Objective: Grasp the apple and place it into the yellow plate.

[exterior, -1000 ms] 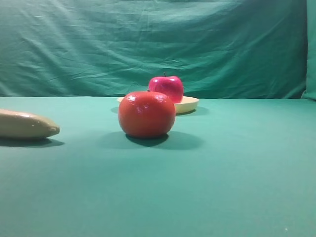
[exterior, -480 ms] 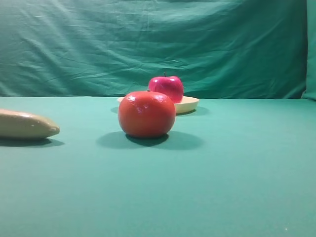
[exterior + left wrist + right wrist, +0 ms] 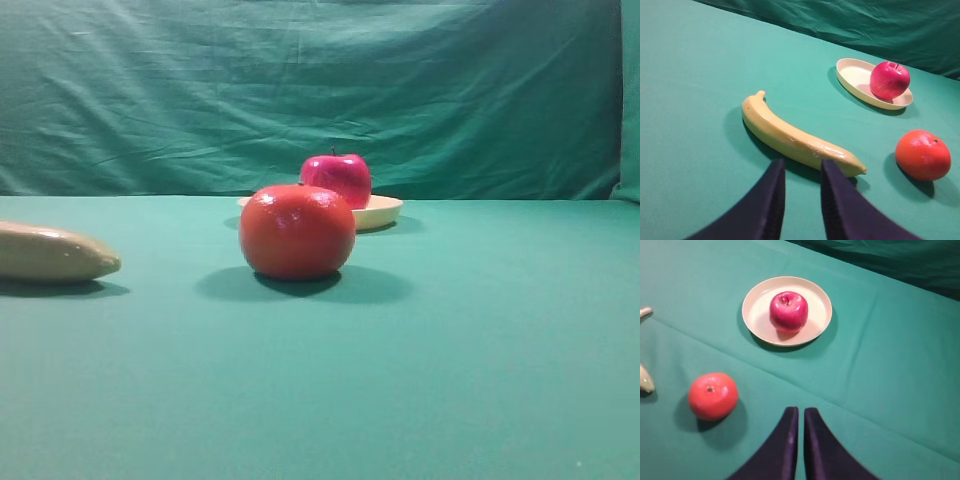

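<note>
From my station I see the apple (image 3: 788, 311) sitting upright inside the yellow plate (image 3: 758, 296), a little off the dish's middle, its stem and dimple facing up. In the high view the apple (image 3: 337, 178) rises above the plate's (image 3: 385, 211) rim at the back of the green table (image 3: 480, 340), in front of the draped green backdrop (image 3: 300, 90).

A red fruit (image 3: 297, 231) stands on the cloth nearer the camera, apart from the plate; the right wrist view shows it (image 3: 713, 395) well to the lower left of the dish. A banana (image 3: 797, 138) lies on its side to the left, its tip just beyond my left gripper (image 3: 802, 200).

Neither arm touches anything. My left gripper's dark fingers hold a narrow gap between them, with only cloth showing through, so I read them as slightly spread and empty. My right gripper (image 3: 798, 440) hangs above bare cloth, short of the plate, its two fingers drawn almost together with a thin slit left between them, and nothing is pinched there.
</note>
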